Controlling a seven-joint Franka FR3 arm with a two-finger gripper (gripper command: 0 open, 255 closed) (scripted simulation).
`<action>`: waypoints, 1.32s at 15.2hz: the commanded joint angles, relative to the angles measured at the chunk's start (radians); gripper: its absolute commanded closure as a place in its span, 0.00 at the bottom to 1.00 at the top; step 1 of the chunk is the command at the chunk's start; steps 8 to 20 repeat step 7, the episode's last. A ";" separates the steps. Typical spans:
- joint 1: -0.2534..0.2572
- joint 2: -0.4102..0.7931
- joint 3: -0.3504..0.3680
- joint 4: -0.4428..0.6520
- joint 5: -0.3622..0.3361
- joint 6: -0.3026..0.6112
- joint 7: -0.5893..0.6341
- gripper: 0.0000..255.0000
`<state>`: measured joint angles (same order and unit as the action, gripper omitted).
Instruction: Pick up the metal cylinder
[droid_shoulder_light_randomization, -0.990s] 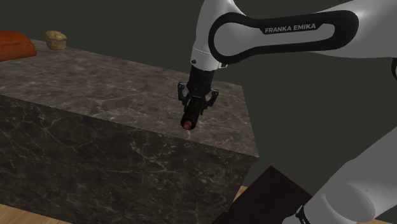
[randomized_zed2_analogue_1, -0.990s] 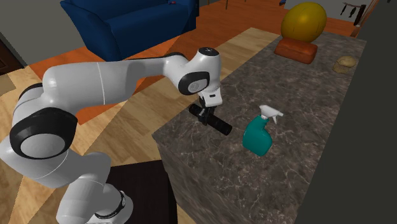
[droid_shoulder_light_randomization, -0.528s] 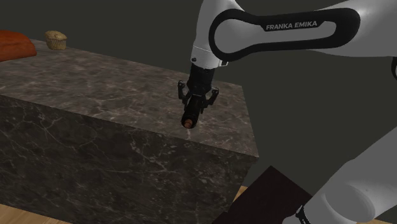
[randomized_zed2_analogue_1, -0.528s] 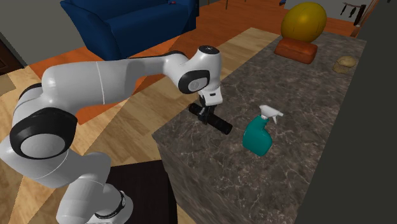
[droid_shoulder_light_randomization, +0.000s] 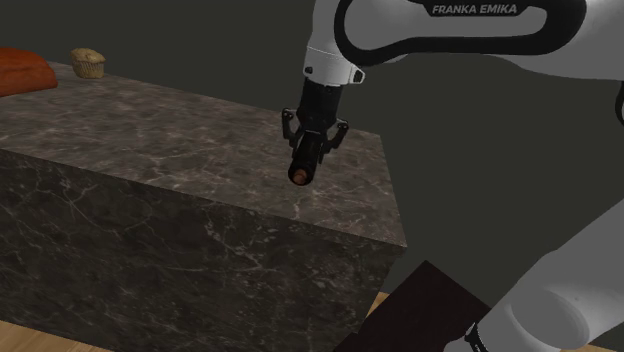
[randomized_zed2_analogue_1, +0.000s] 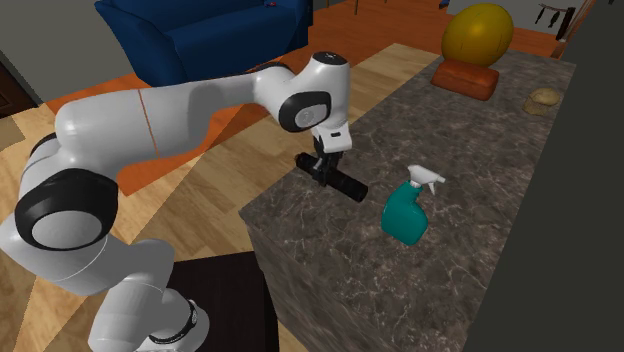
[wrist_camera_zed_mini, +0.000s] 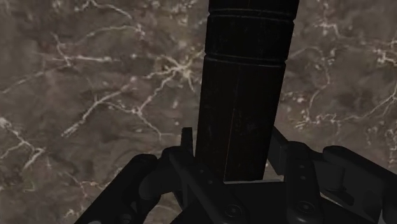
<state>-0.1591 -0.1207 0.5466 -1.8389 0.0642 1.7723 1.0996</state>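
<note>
The arm (randomized_zed2_analogue_1: 180, 110) reaches over the marble counter (droid_shoulder_light_randomization: 150, 130), gripper (droid_shoulder_light_randomization: 312, 142) pointing down and clamped on the dark cylinder (droid_shoulder_light_randomization: 303, 166). The wrist view cuts off the cylinder's far end.

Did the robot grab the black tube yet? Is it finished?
Nearly. Done: the black gripper is shut on the dark cylinder. In hand: lifting; it sits higher above the marble countertop than a moment ago. Left: raising it well clear.

Black cylinder (randomized_zed2_analogue_1: 346, 188), held level, clear of the marble counter (randomized_zed2_analogue_1: 450, 270).
</note>
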 joint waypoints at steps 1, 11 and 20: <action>-0.001 0.002 0.000 0.030 -0.001 -0.029 0.001 1.00; -0.001 0.010 0.000 0.094 -0.006 -0.086 0.005 1.00; -0.001 0.010 0.000 0.094 -0.006 -0.086 0.005 1.00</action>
